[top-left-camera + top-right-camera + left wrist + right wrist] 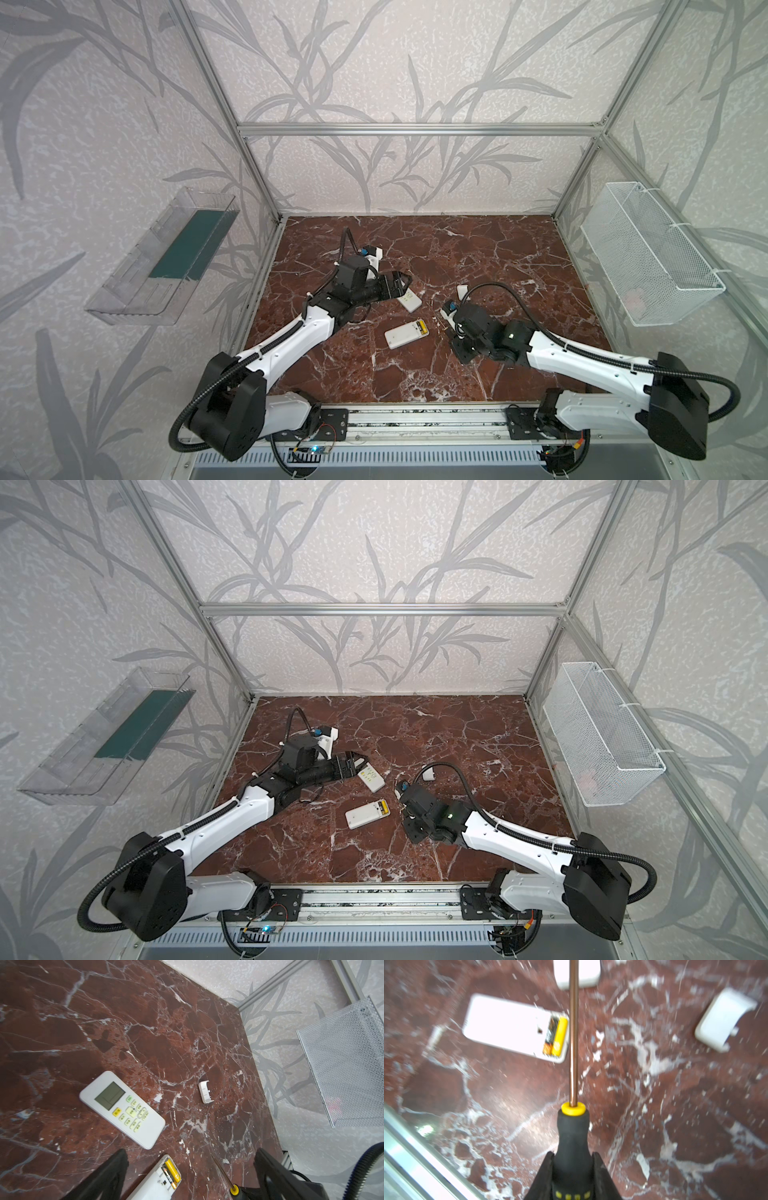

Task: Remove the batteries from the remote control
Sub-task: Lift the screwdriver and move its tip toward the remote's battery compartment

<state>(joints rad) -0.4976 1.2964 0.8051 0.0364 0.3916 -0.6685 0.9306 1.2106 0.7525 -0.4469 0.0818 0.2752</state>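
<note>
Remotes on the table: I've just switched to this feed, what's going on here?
The right gripper is shut on the screwdriver, whose shaft points out beside the face-down remote. That remote's compartment is uncovered, with two batteries seated inside. A white cover lies apart on the table. The left gripper is open, holding nothing, near the face-up remote.

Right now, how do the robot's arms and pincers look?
The left arm and right arm have white shells with black joints. A black ribbed hose runs along each. The left pincer and right pincer are black, with tapering fingers. A green light glows on the right arm.
</note>
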